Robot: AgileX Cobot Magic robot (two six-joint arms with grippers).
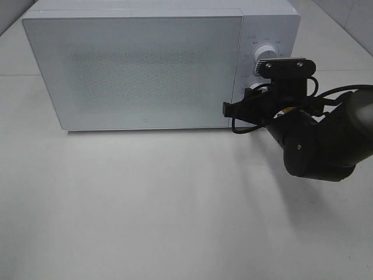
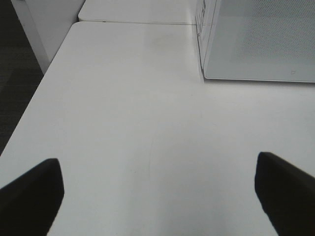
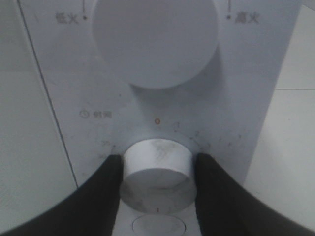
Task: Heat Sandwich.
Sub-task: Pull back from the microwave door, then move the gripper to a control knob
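Note:
The sandwich is out of view. A white microwave stands at the back of the table with its door closed. In the right wrist view my right gripper is shut on the lower timer knob of the control panel. Its black fingers press against the knob on both sides. In the high view the right arm reaches to the panel, and its wrist camera covers most of the knob. My left gripper is open over bare table left of the microwave, holding nothing.
A larger round power knob sits above the gripped one, also seen in the high view. A small round button lies just below the timer knob. The white table's left edge drops to a dark floor.

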